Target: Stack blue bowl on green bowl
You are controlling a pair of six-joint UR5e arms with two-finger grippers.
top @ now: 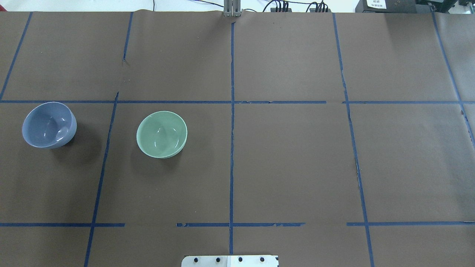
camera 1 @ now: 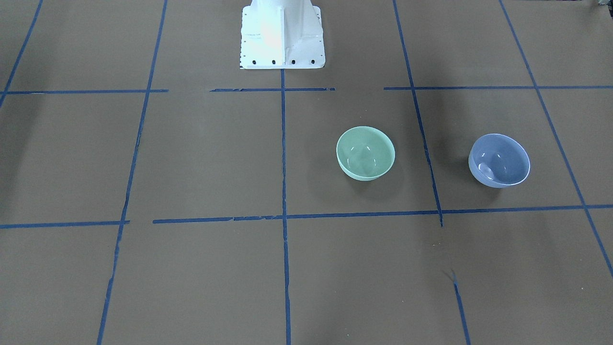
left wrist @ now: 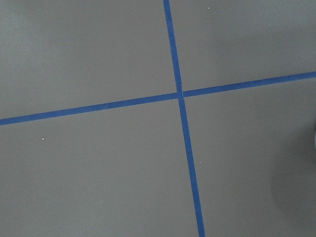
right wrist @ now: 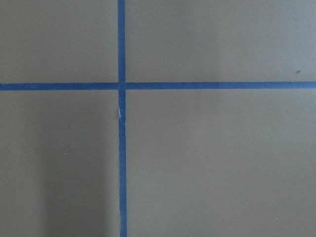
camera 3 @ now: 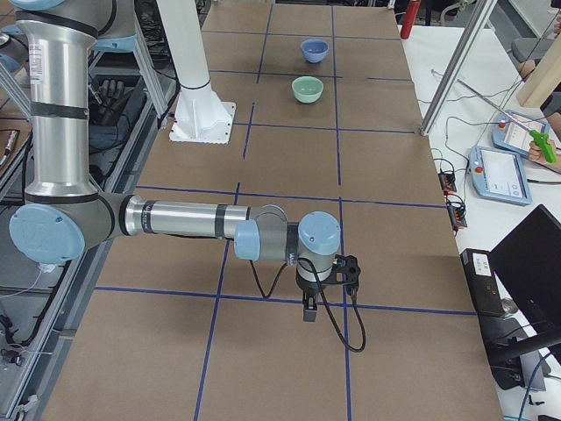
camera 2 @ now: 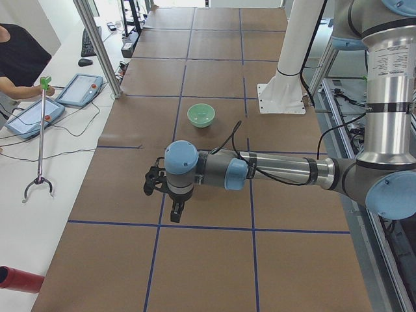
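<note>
The blue bowl [top: 49, 125] stands upright on the brown table cover at the far left of the overhead view; it also shows in the front view [camera 1: 499, 160]. The green bowl [top: 161, 134] stands upright to its right, about a bowl's width away, also in the front view [camera 1: 365, 153]. Both are empty. My left gripper [camera 2: 175, 214] shows only in the exterior left view, pointing down above the table. My right gripper [camera 3: 308, 311] shows only in the exterior right view, far from both bowls [camera 3: 315, 50]. I cannot tell whether either is open or shut.
Blue tape lines [top: 232, 122] divide the brown cover into squares. The robot's white base [camera 1: 281, 36] stands at the table's edge. An operator [camera 2: 16, 65] with a grabber tool and tablets [camera 2: 78, 88] is at the side bench.
</note>
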